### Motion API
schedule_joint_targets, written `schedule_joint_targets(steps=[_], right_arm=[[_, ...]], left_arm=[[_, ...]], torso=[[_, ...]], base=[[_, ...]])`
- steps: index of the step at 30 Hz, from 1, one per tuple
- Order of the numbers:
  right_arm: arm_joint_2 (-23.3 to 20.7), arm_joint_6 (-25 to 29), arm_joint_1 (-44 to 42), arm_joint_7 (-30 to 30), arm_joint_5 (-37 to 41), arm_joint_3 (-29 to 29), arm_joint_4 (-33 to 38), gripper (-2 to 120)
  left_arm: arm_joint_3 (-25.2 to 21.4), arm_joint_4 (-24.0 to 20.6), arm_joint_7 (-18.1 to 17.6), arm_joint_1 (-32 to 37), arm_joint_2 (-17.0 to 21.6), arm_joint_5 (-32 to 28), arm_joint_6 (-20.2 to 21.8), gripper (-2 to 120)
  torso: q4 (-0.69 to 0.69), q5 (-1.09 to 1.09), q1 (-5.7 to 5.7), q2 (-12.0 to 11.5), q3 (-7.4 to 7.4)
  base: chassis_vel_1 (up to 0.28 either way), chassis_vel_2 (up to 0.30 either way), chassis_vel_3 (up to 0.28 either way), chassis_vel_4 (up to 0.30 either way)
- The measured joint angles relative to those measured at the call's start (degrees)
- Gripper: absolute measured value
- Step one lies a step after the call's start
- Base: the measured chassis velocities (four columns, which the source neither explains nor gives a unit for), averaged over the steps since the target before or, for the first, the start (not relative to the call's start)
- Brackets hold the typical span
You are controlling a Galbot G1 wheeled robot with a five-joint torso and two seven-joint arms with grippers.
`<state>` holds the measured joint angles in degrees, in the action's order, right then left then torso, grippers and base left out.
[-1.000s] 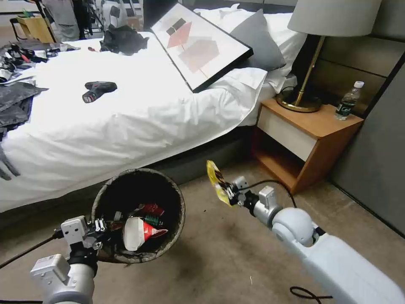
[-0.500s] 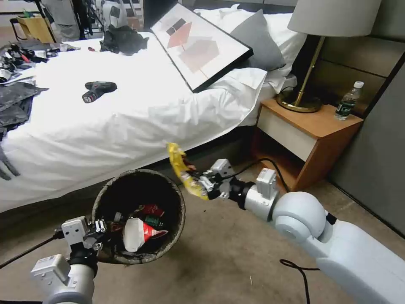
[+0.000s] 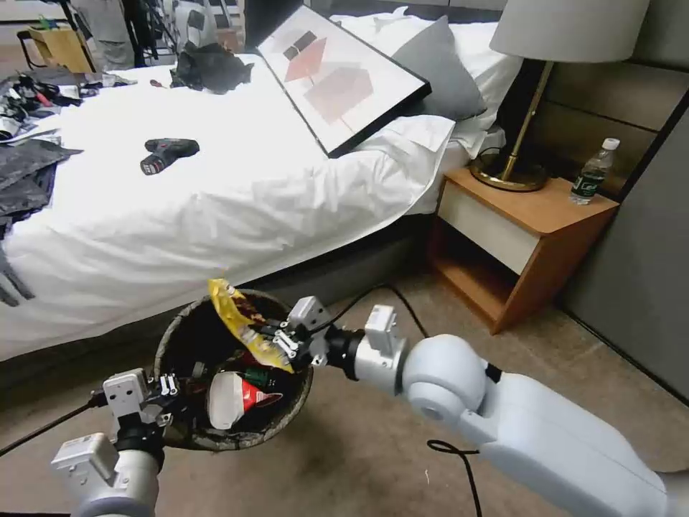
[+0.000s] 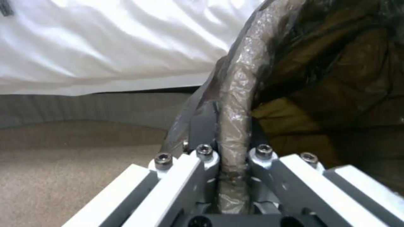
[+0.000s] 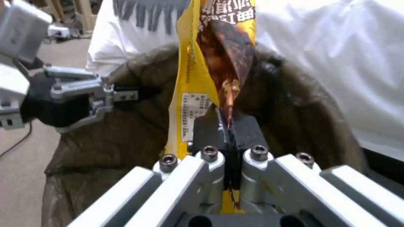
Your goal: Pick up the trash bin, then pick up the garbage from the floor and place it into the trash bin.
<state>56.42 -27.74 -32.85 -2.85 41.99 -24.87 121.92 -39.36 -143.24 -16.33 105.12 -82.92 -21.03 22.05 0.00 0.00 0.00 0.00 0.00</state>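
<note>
Right pincer (image 3: pixel 281 343), pressed together on the lower end of a yellow snack wrapper (image 3: pixel 244 323), holds it over the mouth of the trash bin (image 3: pixel 183 319). Left pincer (image 3: pixel 171 388) clamps the bin's lined rim at 8 o'clock, carrying it above the floor. The wrapper's long axis runs from 5 o'clock up to 11 o'clock, free end toward the bed (image 3: pixel 215 194). Risk: released here, the light wrapper may catch on the far rim or stick to a finger pad (image 5: pixel 246 126); added load could tilt the bin.
</note>
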Motion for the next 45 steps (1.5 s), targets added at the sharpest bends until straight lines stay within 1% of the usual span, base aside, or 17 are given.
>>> schedule_joint_targets(steps=[8,10,14,15,17,19,20,22,23,24,25,28,29,32,34,36,45], right_arm=[[0.0,0.0,-0.2,0.3,-1.6,-0.8,-0.5,0],[0.1,0.0,-0.2,0.7,-1.6,-1.0,-0.5,2],[0.9,0.0,0.2,2.3,-1.6,-2.2,-0.5,22],[0.9,0.0,0.2,2.3,-1.6,-2.2,-0.5,22],[1.5,0.0,0.5,2.8,-1.6,-2.8,-0.6,32],[1.9,0.0,0.7,3.0,-1.6,-3.1,-0.7,38],[1.9,0.0,0.7,3.0,-1.6,-3.1,-0.7,38],[2.3,0.0,0.9,3.1,-1.6,-3.4,-0.7,48],[2.3,0.0,0.9,3.1,-1.6,-3.4,-0.7,48],[2.5,-0.1,1.0,3.2,-1.6,-3.6,-0.7,55],[2.5,-0.1,1.0,3.2,-1.6,-3.6,-0.7,55],[2.8,-0.3,1.3,3.2,-1.6,-3.6,-0.7,72],[2.8,-0.3,1.3,3.2,-1.6,-3.6,-0.7,72],[3.0,-0.4,1.3,3.3,-1.6,-3.7,-0.8,85],[3.0,-0.4,1.3,3.3,-1.6,-3.7,-0.8,87],[3.1,-0.4,1.3,3.4,-1.6,-3.7,-0.8,98],[2.8,-0.4,1.3,3.9,-1.2,-2.7,0.2,100]], left_arm=[[0.0,0.0,0.0,0.0,0.0,-0.1,0.0,3],[0.0,0.0,0.0,0.0,0.0,-0.1,0.0,3],[0.1,0.0,0.0,-0.1,-0.1,-0.1,0.0,3],[0.1,0.0,0.0,-0.1,-0.1,-0.1,0.0,3],[0.1,0.0,0.1,-0.1,-0.2,-0.1,0.0,3],[0.1,0.0,0.1,-0.1,-0.3,-0.1,0.0,3],[0.1,0.0,0.1,-0.1,-0.3,-0.1,0.0,3],[0.1,0.0,0.1,-0.1,-0.3,-0.1,0.0,3],[0.1,0.0,0.1,-0.1,-0.3,-0.1,0.0,3],[0.1,0.0,0.1,-0.1,-0.4,-0.1,0.0,3],[0.1,0.0,0.1,-0.1,-0.4,-0.1,0.0,3],[0.1,0.0,0.1,-0.1,-0.3,-0.1,0.0,3],[0.1,0.0,0.1,-0.1,-0.3,-0.1,0.0,3],[0.1,0.0,0.1,-0.1,-0.2,-0.1,0.0,3],[0.1,0.0,0.1,-0.1,-0.2,-0.1,0.0,3],[0.2,0.0,0.1,-0.1,-0.2,-0.1,0.0,3],[0.2,0.0,0.1,-0.1,-0.2,-0.1,-0.1,3]], torso=[[-0.01,0.0,0.0,0.0,0.0],[-0.01,0.0,0.0,0.0,0.0],[-0.01,0.0,0.0,0.0,0.0],[-0.01,0.0,0.0,0.0,0.0],[-0.01,0.0,0.0,0.0,0.0],[-0.01,0.0,0.0,0.0,0.0],[-0.01,0.0,0.0,0.0,0.0],[-0.01,0.0,0.0,0.0,0.0],[-0.01,0.0,0.0,0.0,0.0],[0.0,0.0,0.0,0.0,0.0],[0.0,0.0,0.0,0.0,0.0],[0.0,0.0,0.0,0.0,0.0],[0.0,0.0,0.0,0.0,0.0],[0.0,0.0,0.0,0.0,0.0],[0.0,0.0,0.0,0.0,0.0],[0.0,0.0,0.0,0.0,0.0],[0.0,0.01,0.0,0.0,0.0]], base=[[0.0,0.0,0.0,0.0],[0.0,0.0,0.0,0.0],[0.0,0.0,0.0,0.0],[0.0,0.0,0.0,0.0],[0.0,0.0,0.0,0.0],[0.0,0.0,0.0,0.0],[0.0,0.0,0.0,0.0],[0.0,0.0,0.0,0.0],[0.0,0.0,0.0,0.0],[0.0,0.0,0.0,0.0],[0.0,0.0,0.0,0.0],[0.0,0.0,0.0,0.0],[0.0,0.0,0.0,0.0],[0.0,0.0,0.0,0.0],[0.0,0.0,0.0,0.0],[0.0,0.0,0.0,0.0],[0.0,0.0,0.0,0.0]])
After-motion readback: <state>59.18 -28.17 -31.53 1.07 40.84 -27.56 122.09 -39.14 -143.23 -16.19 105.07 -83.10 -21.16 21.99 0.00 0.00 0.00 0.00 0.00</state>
